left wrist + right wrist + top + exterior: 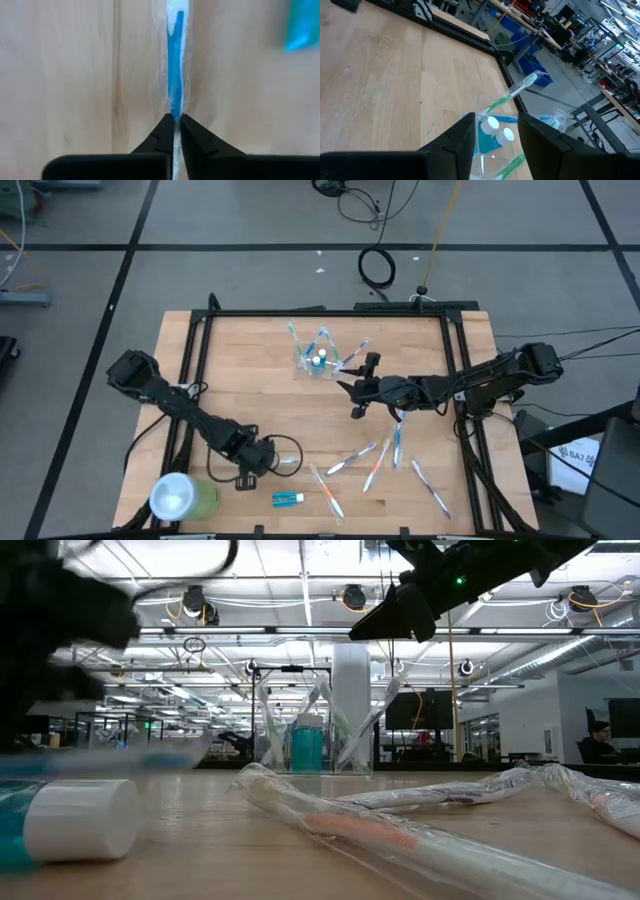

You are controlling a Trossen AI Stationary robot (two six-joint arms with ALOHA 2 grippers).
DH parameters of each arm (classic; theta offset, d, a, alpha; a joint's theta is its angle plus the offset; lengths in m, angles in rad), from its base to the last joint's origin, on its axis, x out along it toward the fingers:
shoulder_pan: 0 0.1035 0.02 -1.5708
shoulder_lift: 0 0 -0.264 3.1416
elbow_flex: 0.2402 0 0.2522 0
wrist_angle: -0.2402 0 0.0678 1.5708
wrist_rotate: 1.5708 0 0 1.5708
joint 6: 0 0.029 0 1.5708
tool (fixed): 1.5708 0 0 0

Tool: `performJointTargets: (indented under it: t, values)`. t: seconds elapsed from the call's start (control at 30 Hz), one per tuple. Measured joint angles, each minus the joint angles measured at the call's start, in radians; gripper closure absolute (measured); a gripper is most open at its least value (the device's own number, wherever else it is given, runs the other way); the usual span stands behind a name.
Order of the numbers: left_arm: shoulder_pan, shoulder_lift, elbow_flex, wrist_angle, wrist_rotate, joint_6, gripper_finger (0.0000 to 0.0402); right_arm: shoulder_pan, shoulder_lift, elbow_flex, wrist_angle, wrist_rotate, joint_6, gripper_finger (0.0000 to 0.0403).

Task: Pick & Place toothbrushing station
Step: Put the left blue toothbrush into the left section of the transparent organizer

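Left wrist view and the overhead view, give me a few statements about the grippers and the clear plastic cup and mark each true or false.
1. The left gripper is shut on a wrapped blue toothbrush. True.
2. The right gripper is shut. False: its fingers stand apart above the small clear plastic cup.
3. The clear cup is empty. False: it holds toothbrushes and toothpaste.
4. The light-green cup lies on its side near the left arm. True.

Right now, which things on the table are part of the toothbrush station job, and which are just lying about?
In the job:
clear cup
wrapped blue toothbrush, pinched by the left gripper
loose wrapped toothbrushes
right gripper, open over the cup

Lying about:
green cup
small tube
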Motion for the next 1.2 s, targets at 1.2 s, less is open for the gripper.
performJointTargets:
  t: [1.2]
  values:
    - [0.289, -0.048, 0.183, 0.271, -0.763, 1.576, 0.0395, -0.130, 0.062, 0.001, 0.058, -0.550, 0.996, 0.0264]
